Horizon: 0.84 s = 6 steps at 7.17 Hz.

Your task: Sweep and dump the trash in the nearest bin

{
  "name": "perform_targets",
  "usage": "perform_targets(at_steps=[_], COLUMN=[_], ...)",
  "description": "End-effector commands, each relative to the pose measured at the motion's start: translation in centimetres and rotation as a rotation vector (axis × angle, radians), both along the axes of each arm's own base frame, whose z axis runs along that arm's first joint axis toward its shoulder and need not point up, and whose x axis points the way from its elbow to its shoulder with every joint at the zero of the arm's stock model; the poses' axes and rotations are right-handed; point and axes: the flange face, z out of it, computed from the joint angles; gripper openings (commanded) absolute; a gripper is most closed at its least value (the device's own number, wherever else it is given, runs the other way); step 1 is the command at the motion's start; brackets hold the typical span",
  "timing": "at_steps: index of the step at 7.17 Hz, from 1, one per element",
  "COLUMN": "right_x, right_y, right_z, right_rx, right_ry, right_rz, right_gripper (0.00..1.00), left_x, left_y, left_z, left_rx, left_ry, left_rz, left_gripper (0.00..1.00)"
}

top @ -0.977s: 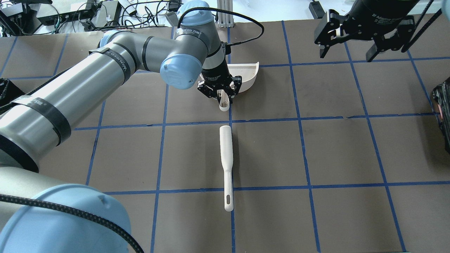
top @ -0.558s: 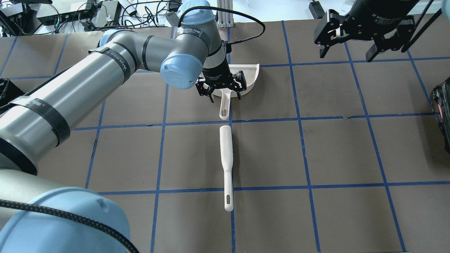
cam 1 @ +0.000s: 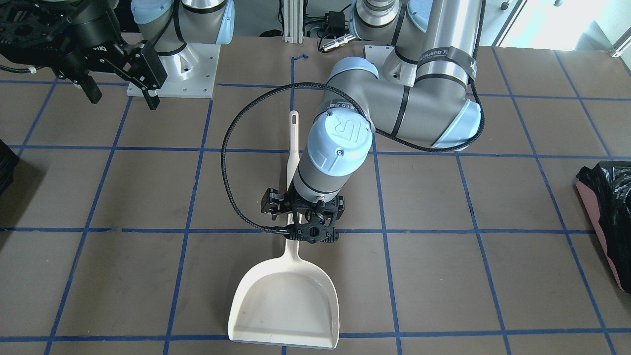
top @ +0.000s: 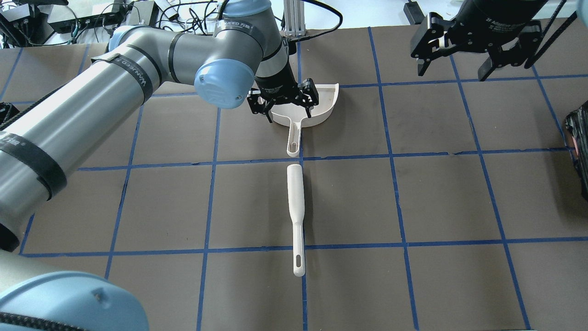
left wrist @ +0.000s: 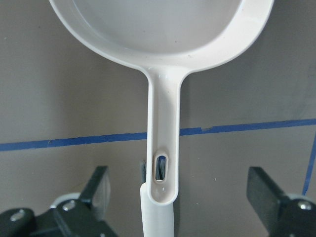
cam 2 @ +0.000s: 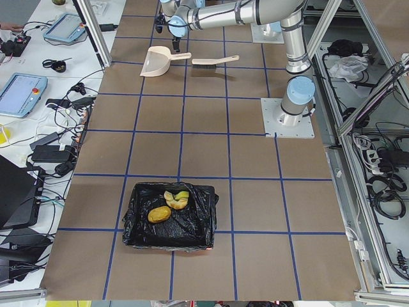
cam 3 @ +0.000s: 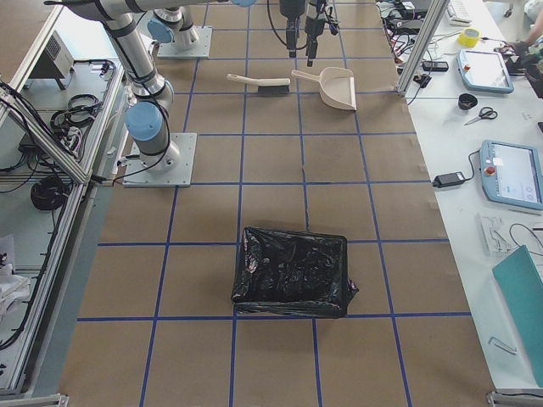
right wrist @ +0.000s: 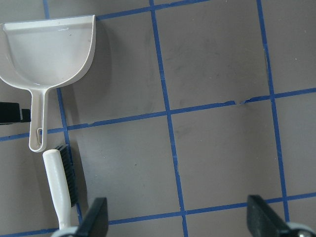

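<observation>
Brown gridded desk (top: 413, 207), with a pink-sided bin lined in black plastic (cam 2: 198, 220) at its left end. A cream plastic dustpan (cam 1: 286, 305) lies empty, my left pincer (top: 288, 110) spread above its handle; my right pincer (top: 452, 69) is spread and idle. The trash (cam 2: 171, 203), a golden lump, pale peel and green wedge, sits in the bin. Dumping looks done, so next I'd lift clear.

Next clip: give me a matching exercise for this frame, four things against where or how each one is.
Things:
1 dustpan
2 brush
3 trash
4 right hand

States:
A inside the black-lined bin
B open, raised, away from both tools
C flat on the table, handle under the open left hand
D lying on the table untouched, end to end with the dustpan handle

Pairs: 1-C; 2-D; 3-A; 4-B
</observation>
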Motion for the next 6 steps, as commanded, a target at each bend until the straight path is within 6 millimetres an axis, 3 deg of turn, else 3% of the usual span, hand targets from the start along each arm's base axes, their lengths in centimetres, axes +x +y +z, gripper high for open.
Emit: perform_targets(at_steps=[1,3,6], right_x=[0.0,0.0,0.0], right_y=[0.0,0.0,-0.1], right_z=[0.0,0.0,-0.1], right_rx=[0.000,0.000,0.002], right_ry=[-0.001,-0.001,-0.001], right_rz=[0.000,0.000,0.000], right_gripper=[1.00,1.00,1.00], left_x=[3.3,7.0,11.9], left_y=[0.3,0.7,2.4], left_z=[2.1,3.7,7.9], left_rx=[-0.023,-0.032,-0.036], left_ry=[-0.054,-0.170,-0.167], left_rz=[0.038,0.072,0.023], left_gripper=[1.00,1.00,1.00])
